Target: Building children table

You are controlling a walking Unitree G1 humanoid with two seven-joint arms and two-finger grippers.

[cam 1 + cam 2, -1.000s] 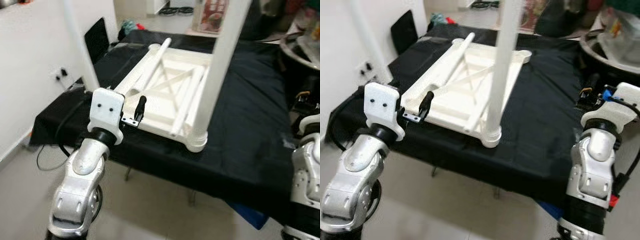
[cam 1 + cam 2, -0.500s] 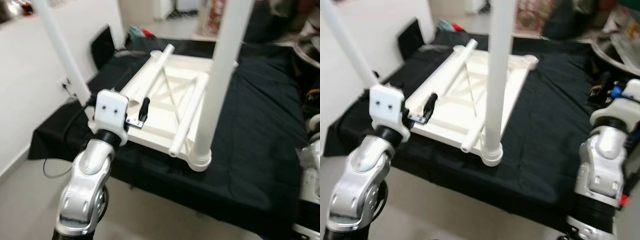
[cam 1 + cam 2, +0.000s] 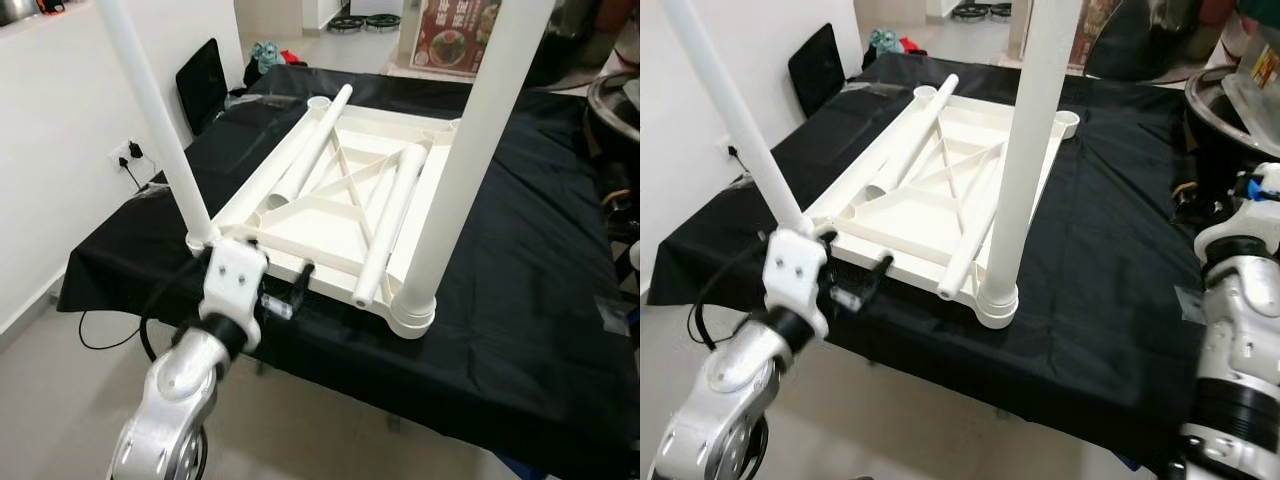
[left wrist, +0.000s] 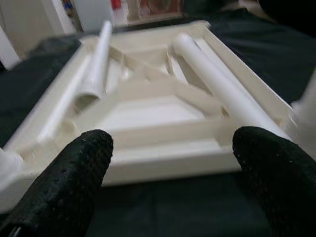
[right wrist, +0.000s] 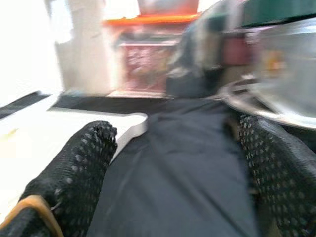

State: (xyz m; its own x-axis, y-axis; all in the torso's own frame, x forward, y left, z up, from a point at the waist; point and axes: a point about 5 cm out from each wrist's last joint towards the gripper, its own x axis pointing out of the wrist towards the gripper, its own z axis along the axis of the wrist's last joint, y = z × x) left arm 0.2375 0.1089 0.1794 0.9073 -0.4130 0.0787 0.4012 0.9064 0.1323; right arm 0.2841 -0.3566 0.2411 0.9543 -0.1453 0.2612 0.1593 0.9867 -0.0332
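left gripper jaws wide, empty, at the upturned children table (two legs fitted); advise squaring up before gripping a loose leg.

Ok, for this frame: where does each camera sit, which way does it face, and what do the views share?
Left eye view: on the head, looking down at the upturned white tabletop on the black cloth; left gripper at its near edge.
Right eye view: same scene, with the right arm too.
Left wrist view: between its open fingers, facing the tabletop's underside.
Right wrist view: blurred, along open fingers over the cloth.
Shared: tabletop and cloth.
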